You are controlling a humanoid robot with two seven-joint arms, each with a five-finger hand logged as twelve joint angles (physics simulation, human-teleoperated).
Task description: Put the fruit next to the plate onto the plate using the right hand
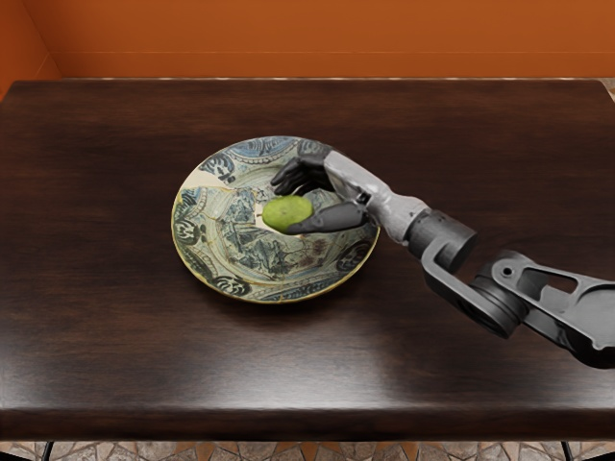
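Dark wooden worktop (144, 365). From the right edge, the right hand (332, 184) is clamped around a green fruit (284, 212) over the patterned plate (207, 259). Best released low, near the centre, so it cannot roll.

text: none legible | numbers: none legible | plate (229, 261): painted pattern only, nothing readable

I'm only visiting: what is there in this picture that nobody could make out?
Head view: the green fruit on its right side, covered by the right hand gripping it.
Head view: whether the fruit touches the plate or hangs just above; the slanted view does not tell.
Head view: the rest of the right arm, cut by the right edge.
The left arm: out of view.
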